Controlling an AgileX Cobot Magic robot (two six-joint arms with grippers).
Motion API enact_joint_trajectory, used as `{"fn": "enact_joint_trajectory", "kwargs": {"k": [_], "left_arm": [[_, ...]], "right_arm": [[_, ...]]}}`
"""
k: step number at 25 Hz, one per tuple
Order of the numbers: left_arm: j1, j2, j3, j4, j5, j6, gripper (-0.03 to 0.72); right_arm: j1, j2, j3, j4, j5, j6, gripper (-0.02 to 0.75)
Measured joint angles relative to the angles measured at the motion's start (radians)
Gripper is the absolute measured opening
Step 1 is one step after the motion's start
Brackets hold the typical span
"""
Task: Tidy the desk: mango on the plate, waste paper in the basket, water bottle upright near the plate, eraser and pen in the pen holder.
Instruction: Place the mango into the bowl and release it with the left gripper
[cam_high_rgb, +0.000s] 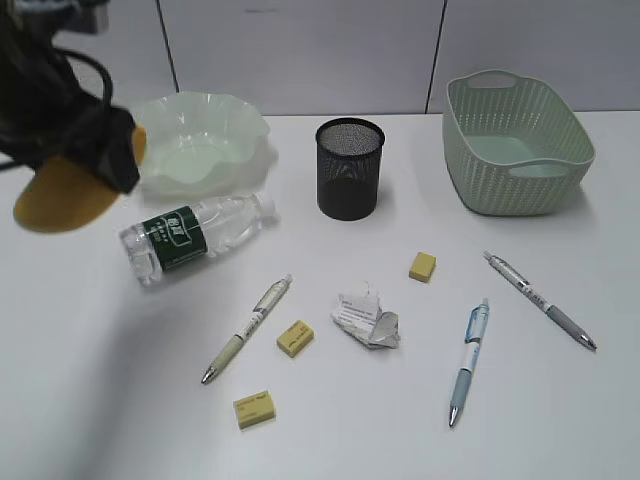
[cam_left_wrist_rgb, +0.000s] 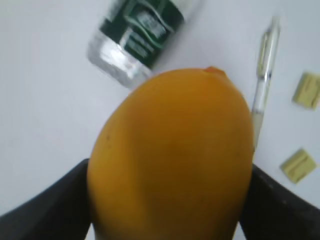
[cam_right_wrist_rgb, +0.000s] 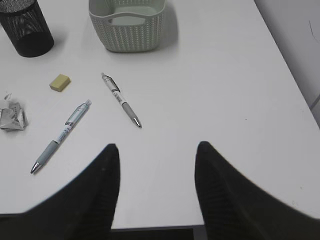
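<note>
Left claw (cam_left_wrist_rgb: 170, 200): clamped on the mango (cam_left_wrist_rgb: 172, 155), held in the air over the surface's (cam_high_rgb: 120, 400) left edge, just beside the plate (cam_high_rgb: 200, 140).
Right claw (cam_right_wrist_rgb: 157, 170): fingers apart, holding nothing — over the surface's near right part.
Plate: far left corner.
Water bottle (cam_high_rgb: 195, 238): lying on its side, just in front of the plate.
Pen holder (cam_high_rgb: 350, 167): far middle, upright.
Basket (cam_high_rgb: 515, 145): far right corner.
Waste paper (cam_high_rgb: 366, 320): middle, nearer the front edge.
Pens and erasers: scattered across the front half.
</note>
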Motion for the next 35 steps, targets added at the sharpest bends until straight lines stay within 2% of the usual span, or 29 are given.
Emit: {"fn": "enact_joint_trajectory", "kwargs": {"k": [4,7,14,18,23,35], "left_arm": [[0.089,0.085,-0.214,-0.008,0.015,-0.012,0.617],[0.13,0.218,-0.386,-0.014,0.034,0.007,0.617],[0.135,0.577,-0.81,-0.024,0.056,0.036,0.617],[0.135,0.735,-0.971,-0.06,0.035,0.039,0.617],[0.135,0.867,-1.068,-0.087,-0.052,0.04,0.617],[0.163,0.948,-1.081,-0.085,-0.047,0.04,0.617]], "right_arm": [[0.0,0.0,0.0,0.0,0.0,0.0,0.394],[0.0,0.0,0.0,0.0,0.0,0.0,0.394],[0.0,0.0,0.0,0.0,0.0,0.0,0.394],[0.0,0.0,0.0,0.0,0.0,0.0,0.393],[0.0,0.0,0.0,0.0,0.0,0.0,0.393],[0.0,0.0,0.0,0.0,0.0,0.001,0.393]]}}
